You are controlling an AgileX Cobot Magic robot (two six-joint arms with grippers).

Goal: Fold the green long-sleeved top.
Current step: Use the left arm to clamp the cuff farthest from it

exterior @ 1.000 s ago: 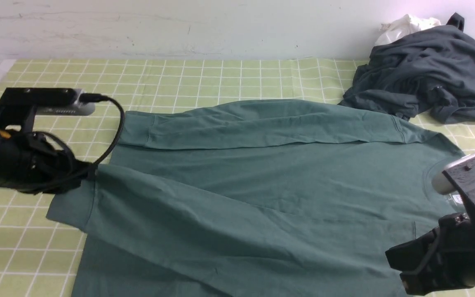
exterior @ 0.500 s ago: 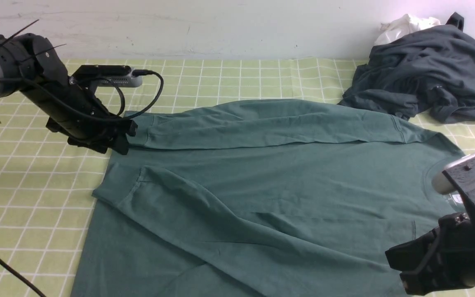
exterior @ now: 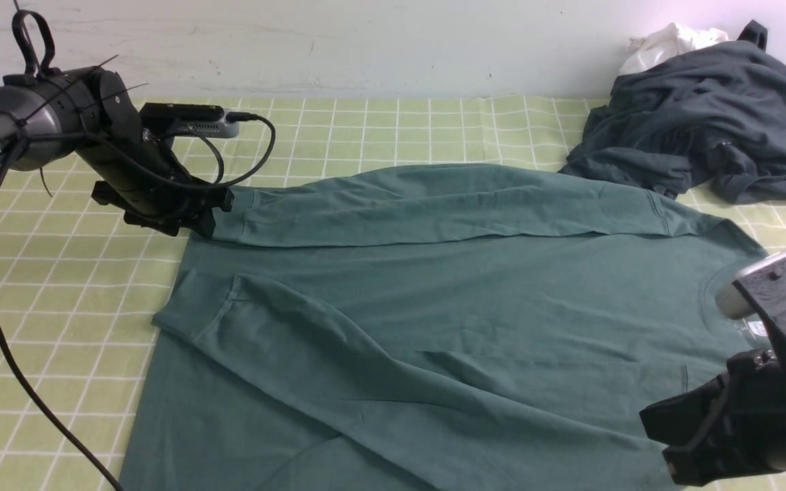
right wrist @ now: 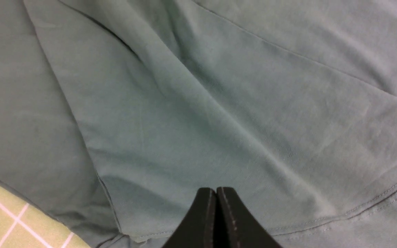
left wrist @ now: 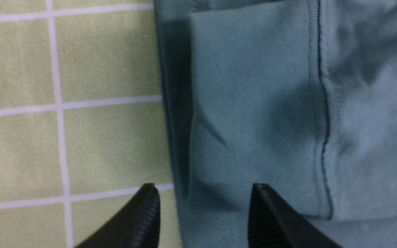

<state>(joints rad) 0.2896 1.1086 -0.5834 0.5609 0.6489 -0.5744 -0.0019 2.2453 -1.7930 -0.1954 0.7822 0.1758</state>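
Progress, as you are seeing it: green long-sleeved top [exterior: 475, 286] lying flat on surface [exterior: 59, 327], both sleeves lying folded across body; body folds probably yet to do. Left jaws standing wide apart, straddling far sleeve's cuff [left wrist: 250, 103] edge, gripping nothing. Right jaws pressing fully closed, empty, hovering over top's neck end.
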